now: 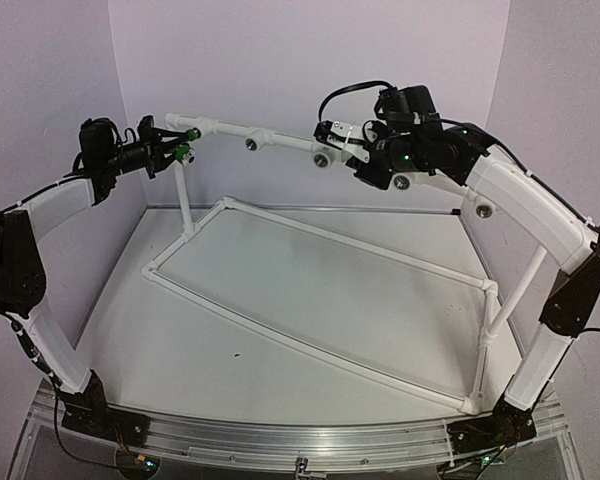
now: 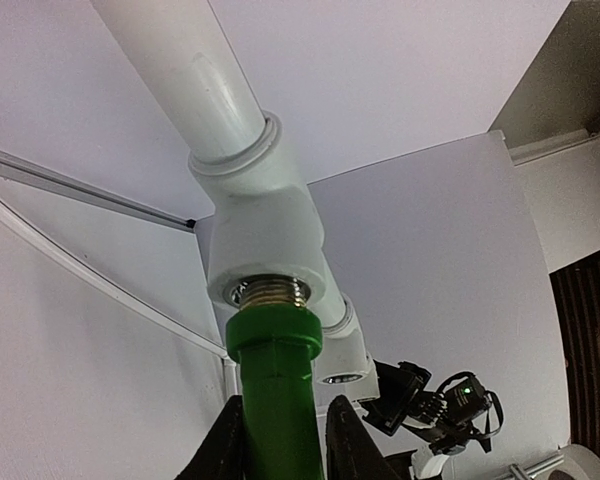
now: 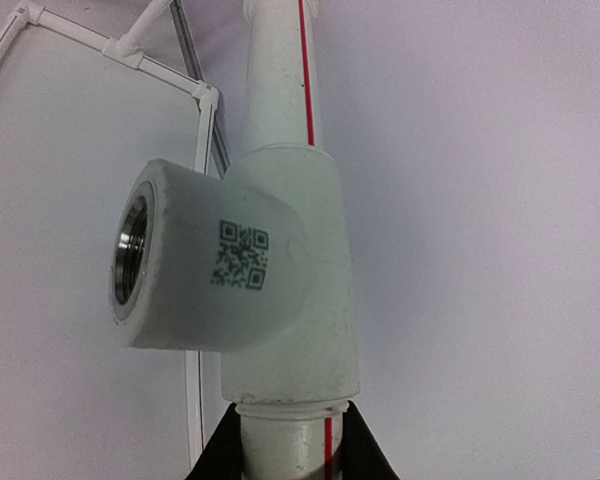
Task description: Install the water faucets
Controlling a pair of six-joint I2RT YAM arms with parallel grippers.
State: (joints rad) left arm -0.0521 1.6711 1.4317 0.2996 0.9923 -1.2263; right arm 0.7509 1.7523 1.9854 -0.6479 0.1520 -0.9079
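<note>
A green water faucet (image 2: pixel 275 390) is held in my left gripper (image 2: pixel 283 452), which is shut on its body. Its silver threaded end (image 2: pixel 268 292) sits in the socket of the leftmost white tee fitting (image 2: pixel 260 225), with a few threads showing. From above, the faucet (image 1: pixel 183 154) and left gripper (image 1: pixel 170 153) are at the left end of the raised white pipe (image 1: pixel 280 141). My right gripper (image 3: pixel 285 445) is shut on that pipe just below another tee fitting (image 3: pixel 270 300), whose metal socket (image 3: pixel 132 262) is empty. From above, the right gripper (image 1: pixel 336 140) is beside that tee (image 1: pixel 321 158).
A white pipe frame (image 1: pixel 320 342) lies on the table, with uprights at the left (image 1: pixel 185 200) and right (image 1: pixel 510 300) carrying the raised pipe. A middle tee (image 1: pixel 251 144) has an empty socket. White walls close in on the back and both sides.
</note>
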